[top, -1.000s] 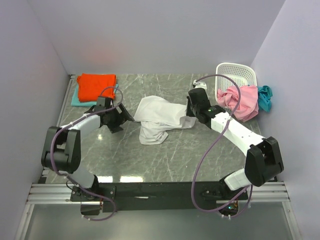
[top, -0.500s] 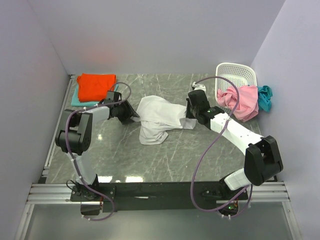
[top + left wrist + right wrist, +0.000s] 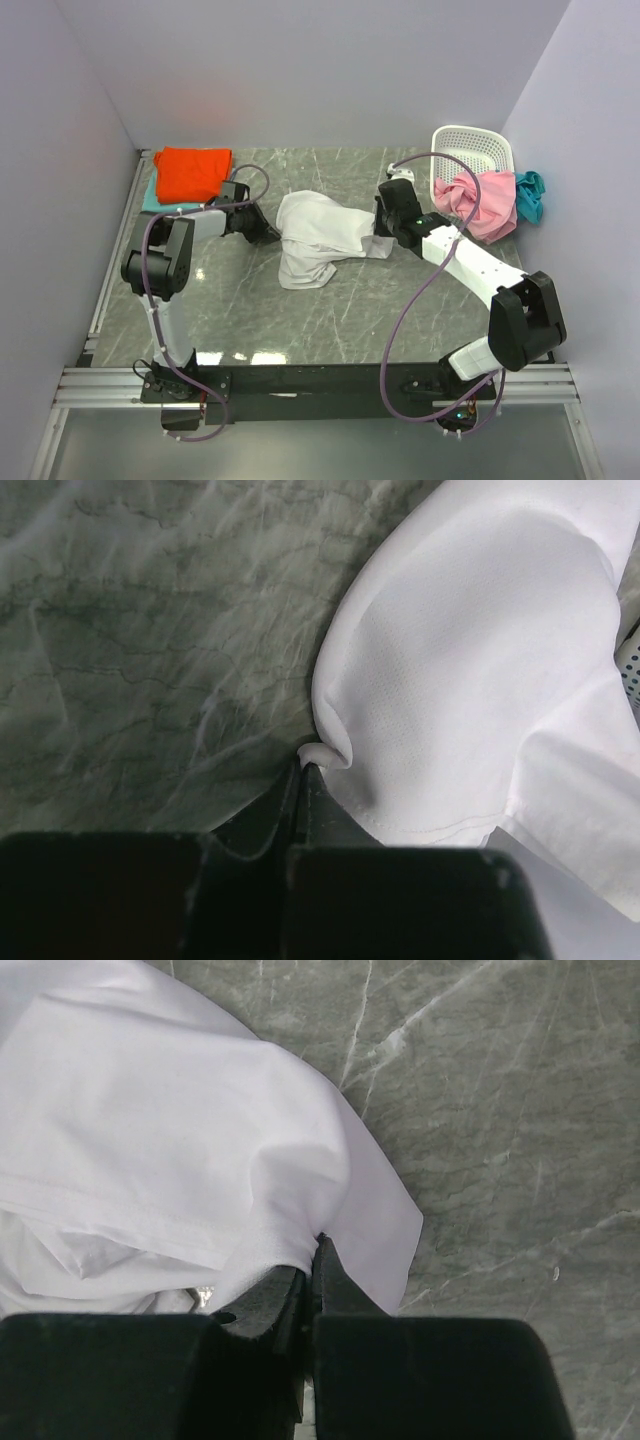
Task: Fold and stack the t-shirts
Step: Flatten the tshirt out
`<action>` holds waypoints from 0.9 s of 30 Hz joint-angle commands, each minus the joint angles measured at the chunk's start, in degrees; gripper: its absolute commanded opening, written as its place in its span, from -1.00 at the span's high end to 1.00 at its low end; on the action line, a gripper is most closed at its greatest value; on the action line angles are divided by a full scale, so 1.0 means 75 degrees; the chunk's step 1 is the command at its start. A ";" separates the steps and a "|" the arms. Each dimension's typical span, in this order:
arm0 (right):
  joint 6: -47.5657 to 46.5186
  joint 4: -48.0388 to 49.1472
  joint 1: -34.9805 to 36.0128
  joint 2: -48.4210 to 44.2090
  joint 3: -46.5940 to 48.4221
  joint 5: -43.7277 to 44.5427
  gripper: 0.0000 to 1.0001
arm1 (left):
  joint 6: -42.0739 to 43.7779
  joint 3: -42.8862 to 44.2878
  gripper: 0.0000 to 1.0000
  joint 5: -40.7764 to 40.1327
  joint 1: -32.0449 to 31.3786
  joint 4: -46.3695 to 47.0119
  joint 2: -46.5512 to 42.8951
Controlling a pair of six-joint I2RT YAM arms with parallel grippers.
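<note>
Overhead view of a grey marbled table [image 3: 300,310]; a large white t-shirt [image 3: 318,232] lies crumpled at its centre, bunched and partly doubled over itself, not spread flat.

The left gripper [image 3: 303,772] sits at the white t-shirt's left edge, jaws pressed together on a small curl of its hem. The right gripper [image 3: 318,1248] sits at the white t-shirt's right edge, jaws likewise closed, pinching a fold of the cloth raised above the table.

Left of the white t-shirt and further back, an orange-red t-shirt [image 3: 192,170] lies folded on top of a pale aqua t-shirt [image 3: 150,200] — a stack begun. Right of the white t-shirt, a white laundry basket [image 3: 470,145] stands tipped, with a pink t-shirt [image 3: 478,205] spilling from it and a teal-blue t-shirt [image 3: 530,192] just beyond.

The step in hand looks like taking hold of the white t-shirt at two opposite edges, ready to straighten it. The next move likely calls for lifting and drawing both arms apart evenly, so the cloth opens flat before any fold; uneven pull could slip the thin pinch on the left.
</note>
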 commanded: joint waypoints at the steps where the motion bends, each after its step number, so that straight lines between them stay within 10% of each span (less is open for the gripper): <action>1: 0.0036 0.0274 -0.0062 -0.0230 -0.0009 0.0055 1.00 | 0.0119 -0.0034 0.99 -0.0406 -0.0052 0.0079 -0.0392; 27: -0.1065 -0.0793 0.0043 -0.3088 0.3503 -0.2532 1.00 | 0.1431 0.1275 0.99 -0.1578 -0.0227 0.0396 -0.6697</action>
